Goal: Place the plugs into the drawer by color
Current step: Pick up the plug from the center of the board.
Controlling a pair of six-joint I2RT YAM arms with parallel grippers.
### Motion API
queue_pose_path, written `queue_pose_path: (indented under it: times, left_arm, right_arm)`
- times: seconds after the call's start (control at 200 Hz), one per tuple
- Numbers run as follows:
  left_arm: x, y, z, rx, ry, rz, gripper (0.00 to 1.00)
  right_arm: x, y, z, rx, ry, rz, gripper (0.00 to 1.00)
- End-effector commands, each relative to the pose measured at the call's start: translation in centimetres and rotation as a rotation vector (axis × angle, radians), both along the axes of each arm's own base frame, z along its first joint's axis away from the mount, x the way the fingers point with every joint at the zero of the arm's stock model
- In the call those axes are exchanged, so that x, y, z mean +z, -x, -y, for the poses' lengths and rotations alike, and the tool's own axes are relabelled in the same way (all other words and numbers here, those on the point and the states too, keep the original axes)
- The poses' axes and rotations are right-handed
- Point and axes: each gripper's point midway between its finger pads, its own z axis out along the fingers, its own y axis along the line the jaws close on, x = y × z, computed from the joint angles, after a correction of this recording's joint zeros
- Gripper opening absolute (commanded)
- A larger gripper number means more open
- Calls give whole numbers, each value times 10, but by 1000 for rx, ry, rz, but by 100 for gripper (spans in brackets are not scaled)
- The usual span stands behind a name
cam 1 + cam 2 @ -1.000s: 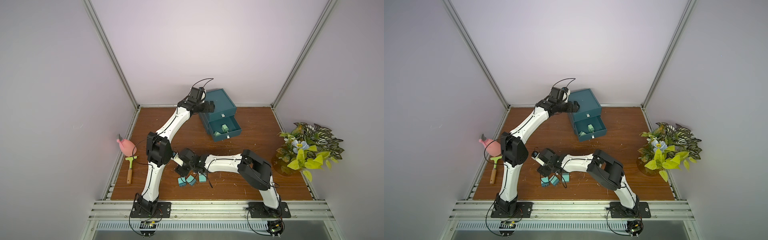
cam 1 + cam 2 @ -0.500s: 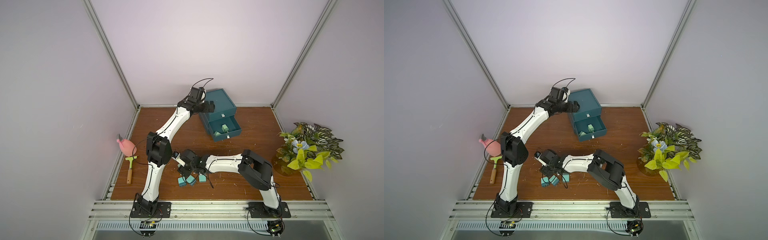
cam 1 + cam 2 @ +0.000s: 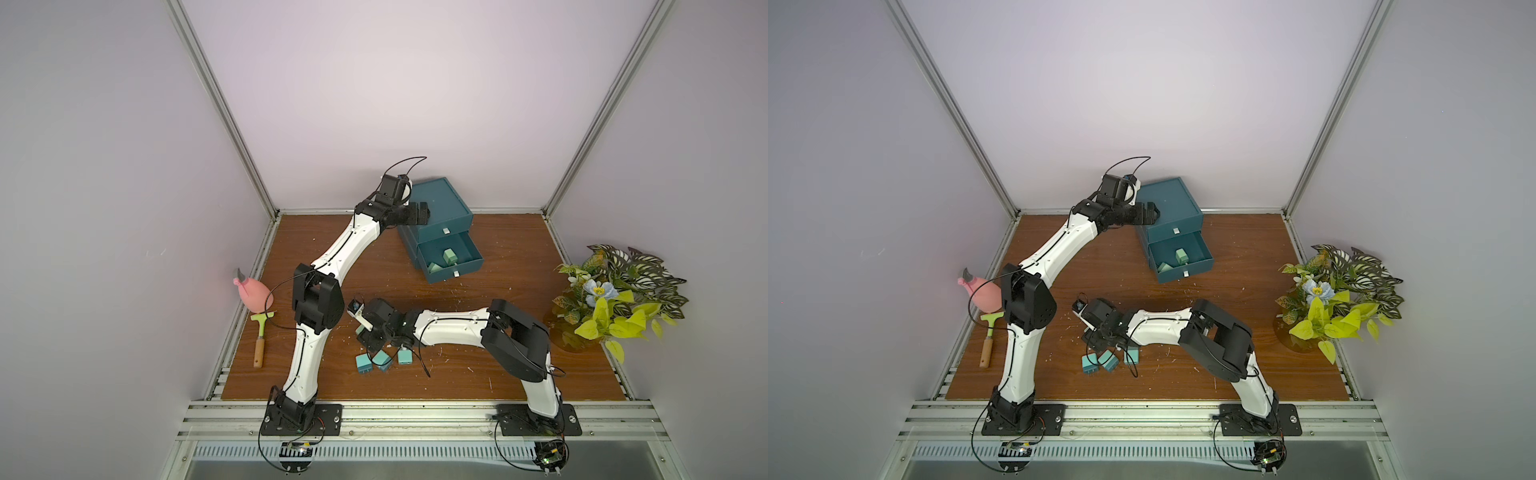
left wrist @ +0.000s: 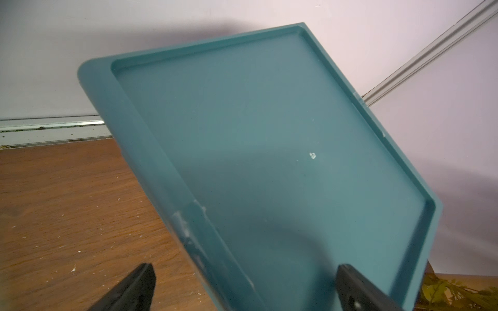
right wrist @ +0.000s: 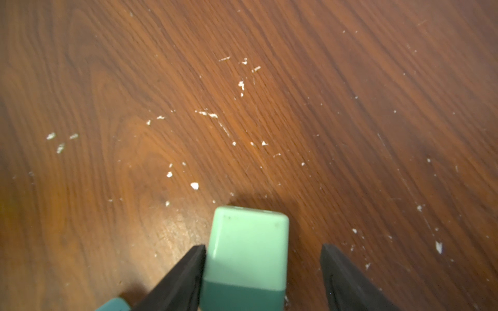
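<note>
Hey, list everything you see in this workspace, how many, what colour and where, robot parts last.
table: one, brown wood, white flecks
drawer chest: one, dark teal, back of the table, one drawer pulled out
light green plugs: three, two in the pulled-out drawer, one between the fingers of the right gripper
turquoise plugs: three, clustered on the table near the front
pink pear-shaped toy: one, at the left edge
brush: one, green head, wooden handle, just in front of the toy
potted plant: one, yellow-green leaves, blue flower, right edge
left gripper: one, black, open, over the chest's top
right gripper: one, black, open, around the third green plug
</note>
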Motion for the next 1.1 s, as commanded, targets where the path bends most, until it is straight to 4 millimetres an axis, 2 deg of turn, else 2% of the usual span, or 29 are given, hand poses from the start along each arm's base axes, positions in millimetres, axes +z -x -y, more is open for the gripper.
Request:
queue_pose_path:
  times: [0.0,0.175,0.56,1.096]
  left_arm:
    - [6,4,-6,2,5,-5,100]
    - [6,3,-6,3,5,-7,100]
    - [6,3,-6,3,5,-4,100]
    - [3,5,-5,-2,14,-17,100]
  right_arm:
    - [16,-8,2,-35,-33,6,73]
    - [13,-8,2,-34,-32,-5,70]
    - [17,-9,3,-36,-45,-6,53]
    - [45,-13,9,-82,-78,23,46]
